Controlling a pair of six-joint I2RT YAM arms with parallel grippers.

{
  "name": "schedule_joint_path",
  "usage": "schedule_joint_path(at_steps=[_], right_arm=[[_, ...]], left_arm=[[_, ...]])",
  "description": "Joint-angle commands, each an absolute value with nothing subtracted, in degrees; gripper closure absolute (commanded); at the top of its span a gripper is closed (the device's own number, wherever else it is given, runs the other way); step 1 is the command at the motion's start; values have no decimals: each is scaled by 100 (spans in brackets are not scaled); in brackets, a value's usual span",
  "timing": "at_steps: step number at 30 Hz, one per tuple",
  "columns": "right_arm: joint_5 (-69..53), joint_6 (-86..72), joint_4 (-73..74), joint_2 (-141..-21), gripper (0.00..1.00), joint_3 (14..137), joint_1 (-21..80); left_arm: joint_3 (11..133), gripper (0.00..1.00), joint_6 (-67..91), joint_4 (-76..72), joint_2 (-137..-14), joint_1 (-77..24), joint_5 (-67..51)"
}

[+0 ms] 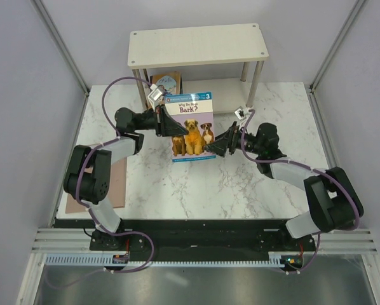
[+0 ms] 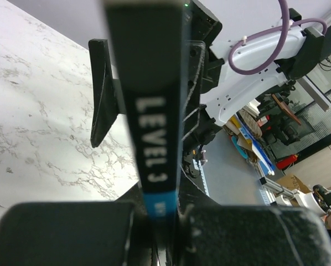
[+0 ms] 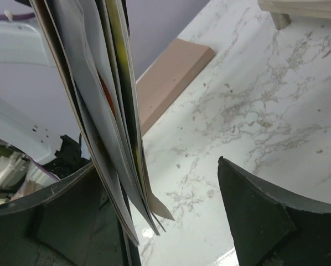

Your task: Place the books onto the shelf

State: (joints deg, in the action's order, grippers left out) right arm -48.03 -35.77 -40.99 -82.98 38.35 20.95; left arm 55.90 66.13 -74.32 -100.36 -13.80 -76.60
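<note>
Upright above the desk, the dog book, left gripper clenched on its spine edge, right gripper released with jaws astride its lower corner, shelf behind.

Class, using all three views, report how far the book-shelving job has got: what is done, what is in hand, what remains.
Done: one tan book sits on the lower tier of the shelf. In hand: the left gripper is shut on the spine of the dog book, held upright; the right gripper is open around its opposite edge. Left: that book is not yet on the shelf; no other books show.
</note>
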Motion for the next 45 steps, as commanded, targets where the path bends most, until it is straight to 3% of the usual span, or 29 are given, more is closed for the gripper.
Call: schedule_joint_path(at_steps=[1,5,7,8,11,12,18,21,26,32,45], right_arm=[[-5158,-4613,-6289,-8831,20,3875,2136],[-5449,-5753,-7336,-9526,79,4166,2153],[-5484,-5993,-7593,-9869,96,4384,2171],[-5423,-6090,-7594,-9957,100,4447,2171],[-5344,-5925,-7121,-10177,100,4763,2171],[-5300,-5663,-6910,-10230,100,4868,2171],[-5124,-5036,-5380,-10563,100,5791,2180],[-5098,-5062,-5160,-10862,100,6213,2180],[-5142,-5580,-5501,-11521,100,6942,2188],[-5212,-6221,-5880,-12601,100,8093,2197],[-5124,-6389,-4799,-13833,100,10869,2206]], left_arm=[[5801,98,6838,-9527,-10019,-1441,-7620],[5827,98,6838,-9527,-10177,-1450,-7646],[5871,98,6907,-9527,-10248,-1450,-7681],[5897,98,6952,-9527,-10292,-1441,-7708],[5836,80,7040,-9527,-10459,-1336,-7665],[5766,42,7005,-9527,-10511,-1284,-7612],[4835,5,6452,-9519,-10301,-686,-6628],[4352,2,6127,-9335,-9977,-405,-6232],[3727,2,4064,-6553,-8819,-193,-5530],[3287,0,2620,-4881,-7728,-202,-4887],[1900,0,1986,-4219,-6241,-220,-3604]])
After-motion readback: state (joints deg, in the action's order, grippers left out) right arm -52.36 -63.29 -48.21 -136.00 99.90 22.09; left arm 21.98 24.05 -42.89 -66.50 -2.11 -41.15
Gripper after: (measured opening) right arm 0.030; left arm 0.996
